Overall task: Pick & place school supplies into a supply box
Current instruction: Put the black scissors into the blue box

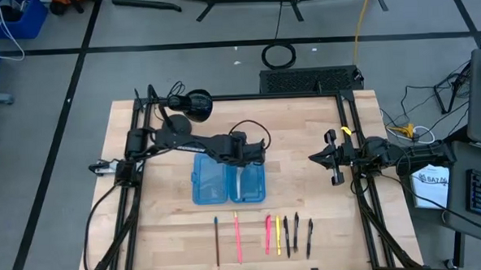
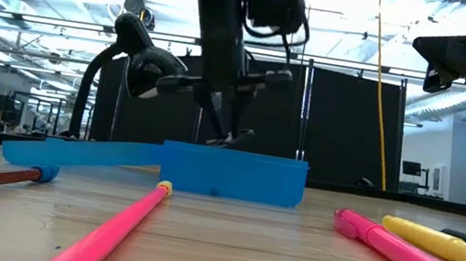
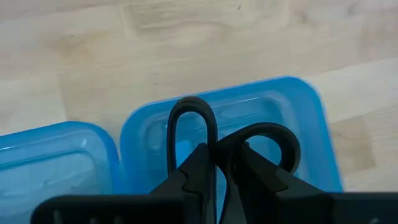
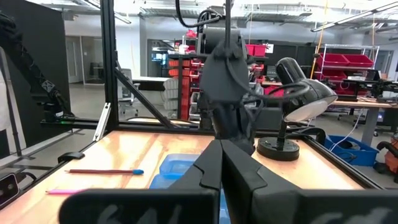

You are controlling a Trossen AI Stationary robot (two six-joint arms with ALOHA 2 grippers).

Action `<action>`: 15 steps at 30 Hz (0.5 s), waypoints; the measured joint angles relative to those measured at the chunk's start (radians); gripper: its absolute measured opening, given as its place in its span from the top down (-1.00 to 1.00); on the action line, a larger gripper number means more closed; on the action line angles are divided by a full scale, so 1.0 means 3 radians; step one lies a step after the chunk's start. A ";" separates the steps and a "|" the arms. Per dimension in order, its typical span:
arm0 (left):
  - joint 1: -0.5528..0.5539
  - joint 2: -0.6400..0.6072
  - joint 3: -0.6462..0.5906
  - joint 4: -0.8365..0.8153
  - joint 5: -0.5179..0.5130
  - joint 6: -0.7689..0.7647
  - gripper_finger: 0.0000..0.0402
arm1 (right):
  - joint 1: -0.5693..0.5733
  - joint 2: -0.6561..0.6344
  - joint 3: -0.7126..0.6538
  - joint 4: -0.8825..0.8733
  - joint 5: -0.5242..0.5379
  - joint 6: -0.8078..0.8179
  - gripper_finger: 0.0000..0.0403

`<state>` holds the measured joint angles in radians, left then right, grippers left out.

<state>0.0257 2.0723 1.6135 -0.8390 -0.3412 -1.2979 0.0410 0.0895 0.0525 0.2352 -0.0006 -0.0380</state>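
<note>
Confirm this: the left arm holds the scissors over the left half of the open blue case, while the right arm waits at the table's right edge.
Not quite. The left gripper holds the scissors over the right half of the blue case, as the high view shows. The right gripper does wait at the table's right edge.

supply box [image 1: 210,185] mid-table | pens [image 1: 265,236] in row before it | desk lamp [image 1: 197,104] behind | left gripper [image 1: 245,155] above box
</note>
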 joint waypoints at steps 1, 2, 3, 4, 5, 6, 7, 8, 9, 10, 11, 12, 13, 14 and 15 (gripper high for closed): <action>0.0000 0.0036 0.0000 0.0024 0.0003 0.0011 0.67 | 0.0000 -0.0001 0.0000 0.0001 0.0000 0.0000 1.00; 0.0000 0.0062 0.0000 0.0037 0.0024 0.0021 0.67 | 0.0001 -0.0001 0.0000 -0.0001 0.0000 0.0000 1.00; 0.0000 0.0102 0.0000 0.0053 0.0037 0.0035 0.67 | 0.0000 0.0000 0.0000 -0.0001 0.0000 0.0000 1.00; 0.0000 0.0145 0.0000 0.0086 0.0039 0.0048 0.67 | 0.0001 0.0001 0.0000 0.0004 0.0001 0.0000 1.00; 0.0000 0.0171 0.0000 0.0109 0.0058 0.0060 0.67 | 0.0000 0.0001 0.0000 0.0000 0.0000 -0.0001 1.00; 0.0000 0.0201 0.0000 0.0114 0.0084 0.0069 0.67 | 0.0001 0.0003 0.0000 -0.0004 0.0000 -0.0001 1.00; 0.0000 0.0227 0.0000 0.0119 0.0086 0.0070 0.67 | 0.0001 0.0003 0.0000 0.0003 0.0000 0.0000 1.00; 0.0000 0.0245 0.0000 0.0119 0.0088 0.0069 0.67 | 0.0000 0.0003 0.0000 0.0005 0.0002 -0.0001 1.00; 0.0000 0.0276 0.0000 0.0119 0.0088 0.0069 0.67 | 0.0001 0.0003 0.0000 -0.0003 0.0001 -0.0001 1.00; 0.0000 0.0297 0.0000 0.0119 0.0089 0.0067 0.67 | 0.0001 0.0004 0.0000 0.0000 0.0001 0.0001 1.00; 0.0000 0.0311 0.0000 0.0115 0.0096 0.0067 0.67 | 0.0001 0.0003 0.0000 0.0005 0.0001 0.0008 1.00; 0.0001 0.0330 0.0000 0.0109 0.0102 0.0066 0.67 | 0.0001 0.0003 0.0000 0.0004 0.0000 0.0011 1.00; 0.0000 0.0352 0.0000 0.0118 0.0100 0.0066 0.67 | 0.0001 0.0003 -0.0001 0.0009 0.0000 0.0011 1.00; 0.0000 0.0358 0.0000 0.0123 0.0098 0.0068 0.67 | 0.0001 0.0003 0.0000 0.0022 0.0000 0.0011 1.00; 0.0000 0.0363 0.0000 0.0119 0.0097 0.0073 0.67 | 0.0001 0.0003 0.0000 0.0027 0.0000 0.0009 1.00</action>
<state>0.0257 2.1812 1.6135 -0.8034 -0.3122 -1.2761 0.0414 0.0902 0.0525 0.2432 -0.0006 -0.0353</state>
